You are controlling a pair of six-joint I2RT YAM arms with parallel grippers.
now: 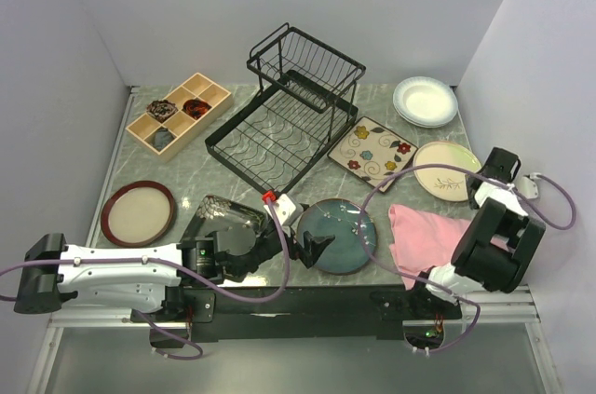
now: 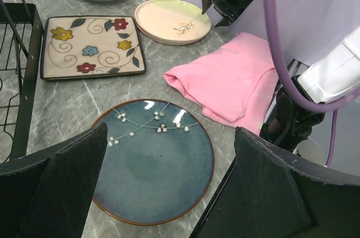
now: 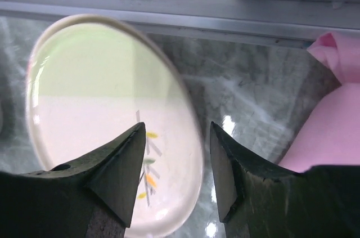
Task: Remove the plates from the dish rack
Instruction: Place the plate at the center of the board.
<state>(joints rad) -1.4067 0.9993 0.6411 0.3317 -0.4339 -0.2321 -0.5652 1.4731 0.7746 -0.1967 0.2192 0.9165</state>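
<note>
The black wire dish rack [image 1: 289,105] stands at the back middle with no plates in its slots. Plates lie flat on the table: a white stack [image 1: 426,101], a cream square flowered one [image 1: 371,152], a cream round one [image 1: 447,170], a teal round one [image 1: 337,236] and a brown-rimmed tan one [image 1: 138,212]. My left gripper [image 2: 169,193] is wide open over the teal plate [image 2: 152,165], at its near rim. My right gripper [image 3: 177,165] is open, with the cream plate's rim [image 3: 185,137] between its fingers and a gap showing beside it.
A pink folded cloth [image 1: 424,231] lies between the teal plate and the right arm. A wooden compartment tray [image 1: 179,115] sits at the back left. A dark glossy plate [image 1: 223,212] lies partly under my left arm. Walls close in on three sides.
</note>
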